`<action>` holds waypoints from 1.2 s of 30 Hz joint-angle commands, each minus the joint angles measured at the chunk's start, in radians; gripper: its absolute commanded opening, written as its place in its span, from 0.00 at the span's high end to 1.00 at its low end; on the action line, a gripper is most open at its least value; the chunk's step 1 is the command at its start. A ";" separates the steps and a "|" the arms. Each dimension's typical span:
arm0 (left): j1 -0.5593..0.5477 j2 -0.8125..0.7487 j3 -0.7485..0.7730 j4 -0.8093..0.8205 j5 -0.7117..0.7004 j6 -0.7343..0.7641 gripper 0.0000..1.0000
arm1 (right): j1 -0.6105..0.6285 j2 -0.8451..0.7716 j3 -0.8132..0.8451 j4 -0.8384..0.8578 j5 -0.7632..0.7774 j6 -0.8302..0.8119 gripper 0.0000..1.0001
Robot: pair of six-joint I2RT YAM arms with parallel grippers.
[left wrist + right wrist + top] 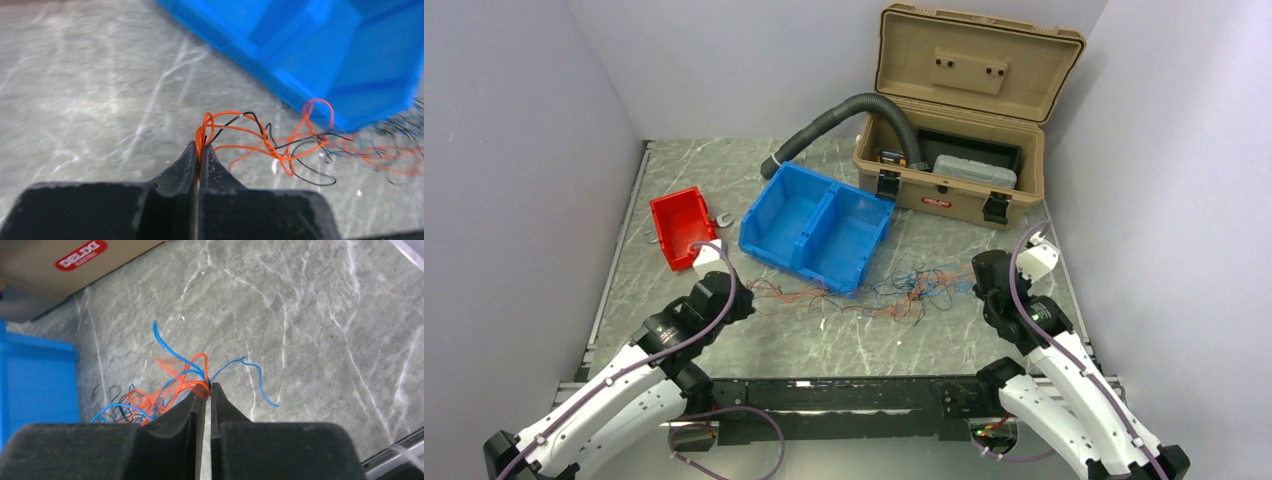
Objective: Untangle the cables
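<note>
Red bin (681,228) at far left of table (674,170). Next, left gripper (200,149), jaws clamped together on orange and black strands of cables (864,290). Cables spread on table between both grippers, just in front of blue bin (814,225). At right, right gripper (209,389), jaws pinched on orange and blue strands. Farther back, open toolbox (979,60), hose (824,130) hanging from it.

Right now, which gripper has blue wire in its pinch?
The right gripper: blue and orange strands of the cables fan from its shut tips. The left gripper pinches only orange and black strands.
</note>
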 commanded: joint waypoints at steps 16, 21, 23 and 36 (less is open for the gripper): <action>0.003 0.242 -0.013 0.339 0.493 0.259 0.15 | 0.035 0.155 -0.099 0.581 -1.002 -0.509 0.16; 0.003 0.316 -0.051 0.450 0.603 0.223 0.16 | 0.116 0.202 -0.109 0.610 -0.925 -0.406 0.18; 0.002 0.317 -0.077 0.510 0.646 0.199 0.24 | 0.148 0.208 -0.108 0.605 -0.902 -0.329 0.22; 0.002 0.421 -0.097 0.601 0.676 0.198 0.49 | 0.330 0.266 -0.285 0.845 -0.776 0.073 0.36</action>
